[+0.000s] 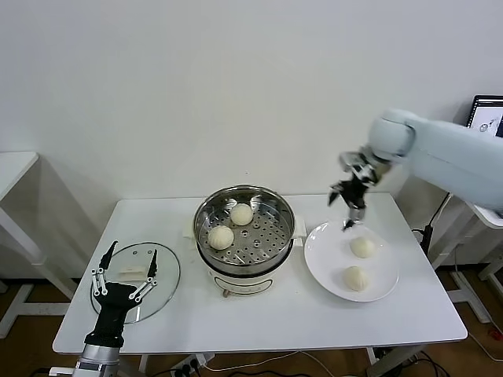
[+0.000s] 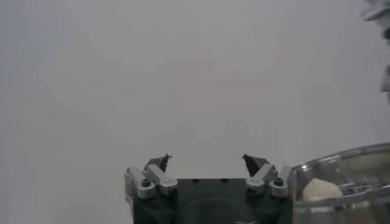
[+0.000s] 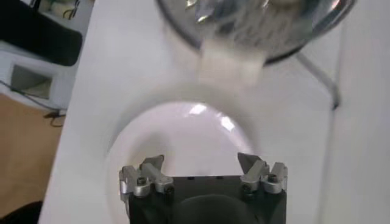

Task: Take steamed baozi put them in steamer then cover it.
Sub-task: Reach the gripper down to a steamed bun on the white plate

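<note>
At centre frame in the head view we see the steamer (image 1: 244,236) on the white table (image 1: 259,314), its perforated tray holding two steamed baozi (image 1: 221,236), one at the lower left of the tray and the other (image 1: 241,214) just above and right of it. To the right of the steamer sits a white plate (image 1: 330,267) carrying the remaining two buns, one (image 1: 361,247) above the other (image 1: 356,277).

Our right gripper (image 1: 347,210) hangs in the air above the plate's upper edge, at right of centre, fingers pointing down. In the right wrist view that gripper (image 3: 201,163) shows its fingers spread apart with nothing between them, the plate (image 3: 183,140) lying beneath.

At lower left of the head view the cover (image 1: 163,275) lies flat on the table, well apart from the steamer. Our left gripper (image 1: 124,259) hovers over it, fingers wide apart and holding nothing; the left wrist view shows the same gripper (image 2: 207,161) spread and empty, with the steamer (image 2: 347,161) at the lower right edge.
</note>
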